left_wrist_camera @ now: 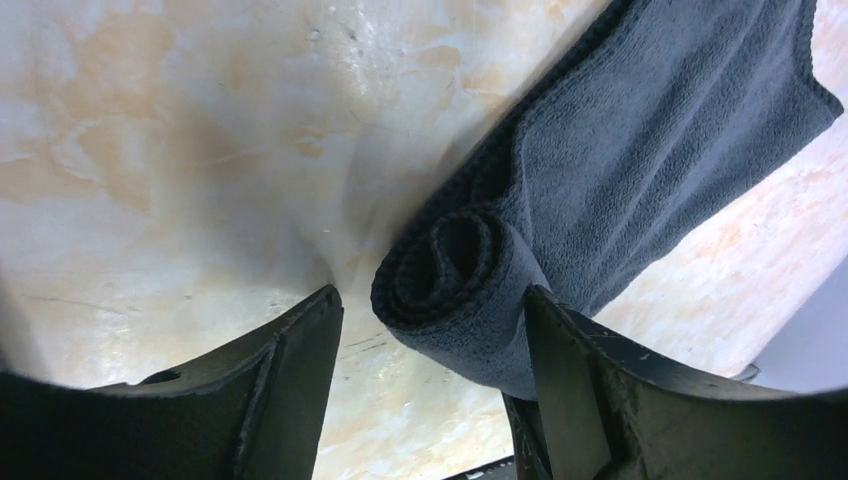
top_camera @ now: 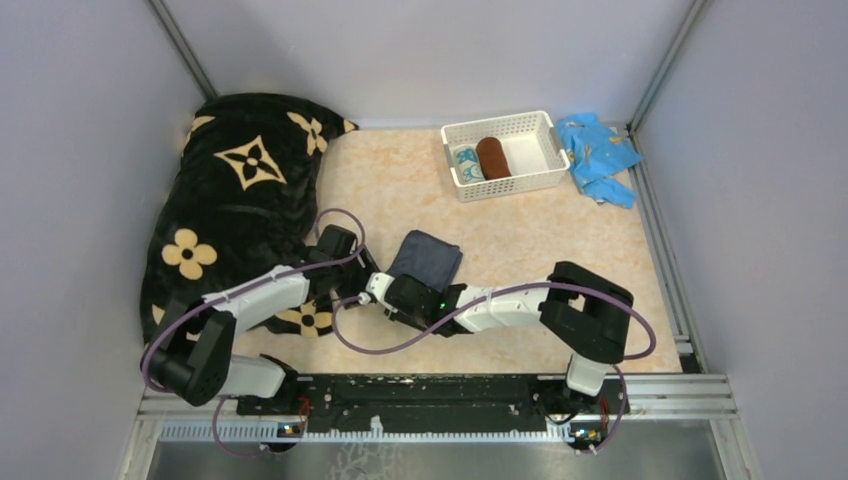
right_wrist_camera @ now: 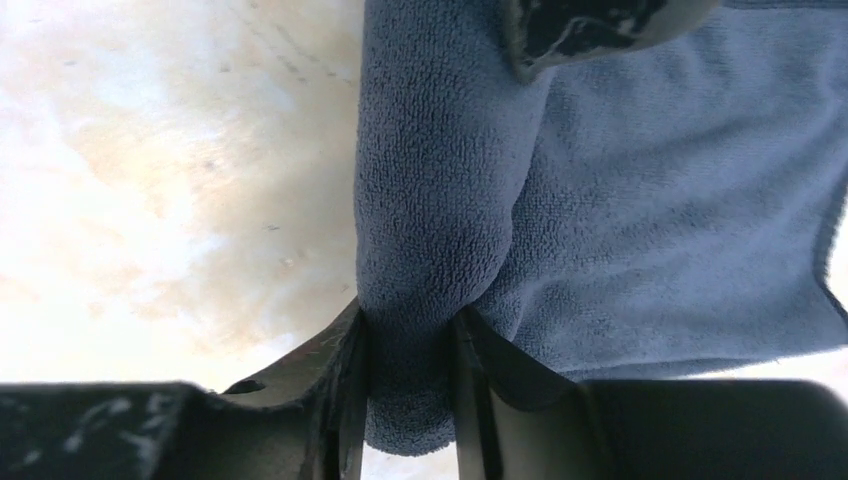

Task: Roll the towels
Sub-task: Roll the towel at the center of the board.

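Near the middle of the counter (top_camera: 400, 180), just ahead of both arms: a long slate grey-blue terry towel (top_camera: 425, 262), partly rolled. The left wrist view shows a tight spiral at the near end, with the flat tail running away up-right over the tan marbled surface.

Right hand (right_wrist_camera: 408, 360): narrowed hard onto one end of the roll, cloth bulging past both fingers. Firm pinch.

Left hand (left_wrist_camera: 430, 320): spread wide, straddling the other end of the roll. The spiral sits nearer its right finger, perhaps brushing it, with a gap on the other side. It holds nothing.

Far right: a white perforated plastic basket (top_camera: 500, 120) holds a rolled rust-brown towel (top_camera: 493, 157) with a small teal-and-white patterned towel (top_camera: 466, 163) beside it. Judged: two done, this one the last, under half wound.

Step in hand: winding on. To do it well:
- The left hand should close on its end before any turn, so both ends advance together. A one-sided drive would cone the roll.
- Hold the roll low against the counter and roll toward the tail, not drag the tail back.
- Watch that the side hems stack.
- Grip lightly enough not to flatten the core.
- A black plush blanket with tan flowers (top_camera: 240, 200) lies close to the left arm. Mind the elbow.
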{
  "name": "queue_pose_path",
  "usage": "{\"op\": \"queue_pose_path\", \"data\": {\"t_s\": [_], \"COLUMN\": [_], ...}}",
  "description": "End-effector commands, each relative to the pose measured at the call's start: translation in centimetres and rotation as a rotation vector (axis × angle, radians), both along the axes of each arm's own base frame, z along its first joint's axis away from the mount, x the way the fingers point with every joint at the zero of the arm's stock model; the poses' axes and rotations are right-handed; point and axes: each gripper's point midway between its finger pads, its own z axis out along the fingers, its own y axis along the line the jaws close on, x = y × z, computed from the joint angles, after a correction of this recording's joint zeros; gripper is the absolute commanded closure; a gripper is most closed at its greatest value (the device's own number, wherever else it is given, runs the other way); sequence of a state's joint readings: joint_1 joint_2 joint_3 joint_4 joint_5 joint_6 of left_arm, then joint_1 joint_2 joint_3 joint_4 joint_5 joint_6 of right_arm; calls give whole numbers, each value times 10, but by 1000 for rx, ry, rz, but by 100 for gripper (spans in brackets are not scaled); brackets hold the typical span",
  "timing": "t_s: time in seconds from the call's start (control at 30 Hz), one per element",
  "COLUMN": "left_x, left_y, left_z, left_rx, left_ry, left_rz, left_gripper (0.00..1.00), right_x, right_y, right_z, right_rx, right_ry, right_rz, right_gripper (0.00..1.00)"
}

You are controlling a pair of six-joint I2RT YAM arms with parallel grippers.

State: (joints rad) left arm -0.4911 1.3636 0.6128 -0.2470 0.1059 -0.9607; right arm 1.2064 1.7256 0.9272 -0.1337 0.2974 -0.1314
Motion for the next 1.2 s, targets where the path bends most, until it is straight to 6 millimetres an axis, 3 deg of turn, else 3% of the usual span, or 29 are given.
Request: {"op": "queue_pose_path", "data": {"t_s": [0.0, 0.1, 0.3, 0.47, 0.63, 0.9, 1.0, 1.17], "left_x": [-13, -14, -24, -34, -33, -11, -11, -22], "left_y": [26, 32, 37, 32, 14, 9, 12, 23], "left_z": [-6, 11, 34, 36, 31, 11, -2, -19], "left_rx": [119, 125, 92, 34, -65, -22, 18, 68], "left_ry": [14, -22, -60, -52, -53, -46, -1, 50], "left_rz": [12, 28, 37, 35, 8, 17, 20, 56], "left_gripper": [24, 21, 20, 20, 20, 22, 27, 29], "right_x": [-59, -75, -65, -48, -31, -2, 6, 30], "right_y": [3, 12, 13, 7, 0, -8, -10, -21], "right_z": [-18, -10, -3, -6, -12, -16, -1, 41], "right_rx": [9, 89, 236, 347, 424, 406, 417, 397], "right_ry": [320, 486, 755, 1001, 1167, 1117, 1023, 684], "right_rz": [128, 139, 23, -86, -173, -254, -215, -186], "right_gripper": [72, 79, 81, 81, 79, 73, 69, 54]}}
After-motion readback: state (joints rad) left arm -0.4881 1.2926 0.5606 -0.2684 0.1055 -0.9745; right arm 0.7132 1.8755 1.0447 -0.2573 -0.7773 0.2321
